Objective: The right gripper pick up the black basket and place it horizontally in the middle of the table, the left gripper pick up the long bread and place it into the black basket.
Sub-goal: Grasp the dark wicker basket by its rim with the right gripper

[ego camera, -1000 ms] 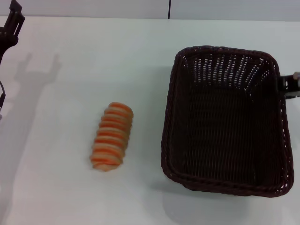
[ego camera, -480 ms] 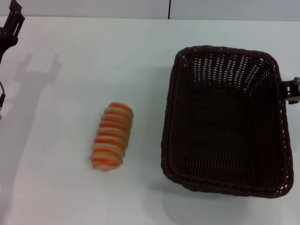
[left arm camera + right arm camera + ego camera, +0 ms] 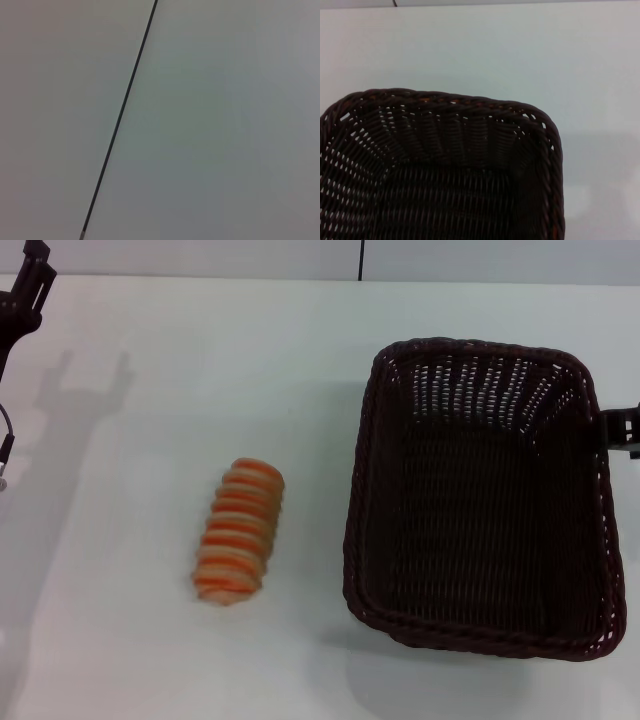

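White tabletop [image 3: 300,360], black basket [image 3: 480,500] at 3 o'clock, long axis 12 to 6, right wrist view showing only its corner, long bread [image 3: 238,531] left of centre, pointing 1 to 7, left gripper [image 3: 25,290] at 10 o'clock, right gripper [image 3: 622,430] at basket's right rim, the left one open, the right one's open-or-closed state impossible to tell.

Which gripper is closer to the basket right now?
Right. The right gripper sits just outside the basket at its right rim. The left gripper is up at the table's far left corner, well beyond the bread.
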Robot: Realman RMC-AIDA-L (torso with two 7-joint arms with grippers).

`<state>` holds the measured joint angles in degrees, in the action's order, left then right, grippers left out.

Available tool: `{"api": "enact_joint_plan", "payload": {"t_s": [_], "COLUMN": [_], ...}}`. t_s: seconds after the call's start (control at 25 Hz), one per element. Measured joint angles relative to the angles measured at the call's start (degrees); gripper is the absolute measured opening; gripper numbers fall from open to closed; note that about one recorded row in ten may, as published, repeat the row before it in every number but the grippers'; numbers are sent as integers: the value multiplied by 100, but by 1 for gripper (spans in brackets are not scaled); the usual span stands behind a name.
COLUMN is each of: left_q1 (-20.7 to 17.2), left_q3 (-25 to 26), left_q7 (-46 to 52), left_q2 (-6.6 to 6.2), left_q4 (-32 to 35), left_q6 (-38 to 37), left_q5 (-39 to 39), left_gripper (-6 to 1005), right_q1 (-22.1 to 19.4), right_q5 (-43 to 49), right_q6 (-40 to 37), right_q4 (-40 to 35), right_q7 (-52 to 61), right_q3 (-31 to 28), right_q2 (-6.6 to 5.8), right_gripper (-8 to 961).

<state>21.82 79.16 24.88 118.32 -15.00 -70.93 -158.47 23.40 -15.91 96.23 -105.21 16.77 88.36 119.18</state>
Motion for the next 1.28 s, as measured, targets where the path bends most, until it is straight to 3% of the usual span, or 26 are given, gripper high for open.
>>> {"api": "enact_joint_plan", "payload": {"t_s": [1.28], "left_q1": [6], "left_q3": [3], "left_q7": [0], "left_q2": [-2], "left_q4": [21], "left_q6": [9], "left_q5": [0], "left_gripper": [812], "right_q1": [-32], "right_q5": [-246], "right_q6": [-453], "right_q4": [656], "right_q7": [46], "right_q3": [450], "right_q2": [10], "right_gripper": [514]}}
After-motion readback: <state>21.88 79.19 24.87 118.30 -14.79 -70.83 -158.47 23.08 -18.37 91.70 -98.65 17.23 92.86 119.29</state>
